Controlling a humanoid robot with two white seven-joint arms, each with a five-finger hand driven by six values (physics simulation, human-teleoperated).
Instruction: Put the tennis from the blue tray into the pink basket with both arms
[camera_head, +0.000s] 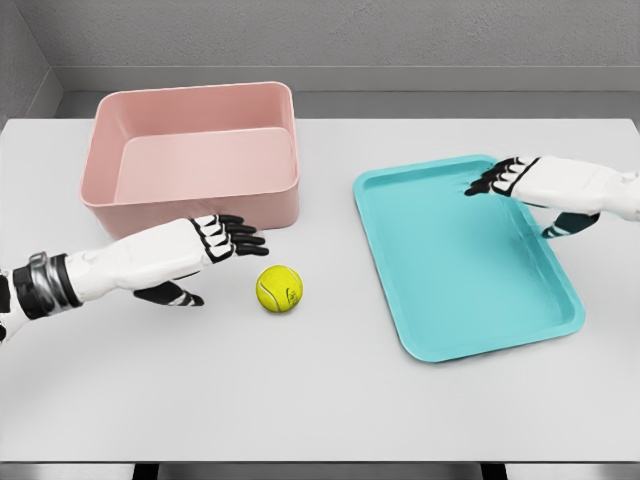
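**Ana:** On the tabletop (320, 400), between the two containers, that's where the tennis ball (279, 288) sits, not on the blue tray (470, 270) at all. It lies just in front of the pink basket (190, 160), near its front right corner.

**Ben:** So the tray is bare and the basket holds nothing yet. Who takes the ball?

**Ana:** I'd say the left hand (195, 250). It is just beside the ball, on its left, fingers (240, 236) stretched out nearly straight and pointing right, thumb hanging below. Nothing in it, and it is not touching the ball as far as I can see.

**Ben:** How should it go in?

**Ana:** Carefully: a ball rolls at any nudge. Better to bring the palm over it and close from both sides, thumb opposite the fingers, than to push at it sideways. Then lift above the basket's front wall before moving across.

**Ben:** And the right hand (540, 185)?

**Ana:** Over the tray's far right corner, fingers extended and loose, holding nothing. It is well apart from the ball.
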